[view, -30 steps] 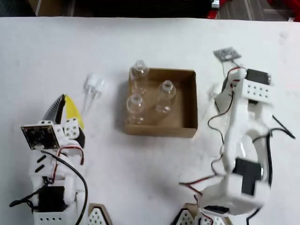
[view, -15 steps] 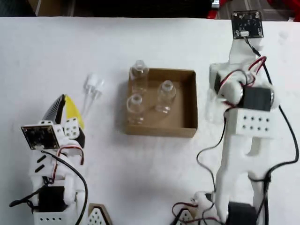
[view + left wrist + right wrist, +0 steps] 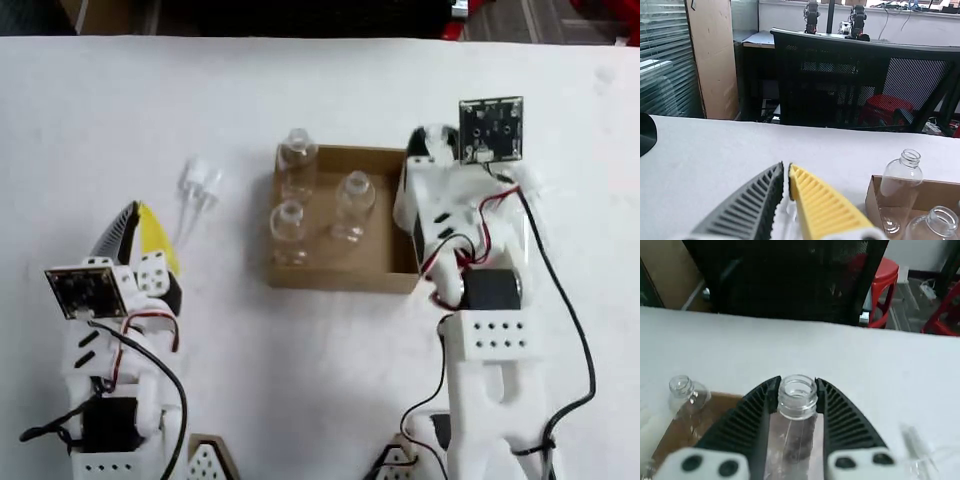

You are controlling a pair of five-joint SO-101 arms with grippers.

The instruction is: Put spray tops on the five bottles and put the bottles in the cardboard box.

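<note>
An open cardboard box (image 3: 395, 215) sits mid-table with three clear uncapped bottles standing in it: one (image 3: 297, 152) at its far left corner, one (image 3: 355, 195) in the middle and one (image 3: 288, 222) at the near left. My right gripper (image 3: 430, 148) hangs over the box's far right corner, its black fingers (image 3: 752, 410) shut on the neck of another uncapped bottle (image 3: 797, 397). White spray tops (image 3: 197, 185) lie on the table left of the box. Near them my left gripper (image 3: 135, 212) rests shut and empty, its yellow and grey fingers pressed together (image 3: 785, 170).
The white table (image 3: 300, 90) is bare beyond the box and in front of it. A thin clear piece (image 3: 917, 445) lies on the table right of the box. A black chair (image 3: 850, 80) stands past the table's far edge.
The right arm unfolded from the near right, stretched toward the table's far right, then swung left to the box's far right corner. The left arm stayed still.
</note>
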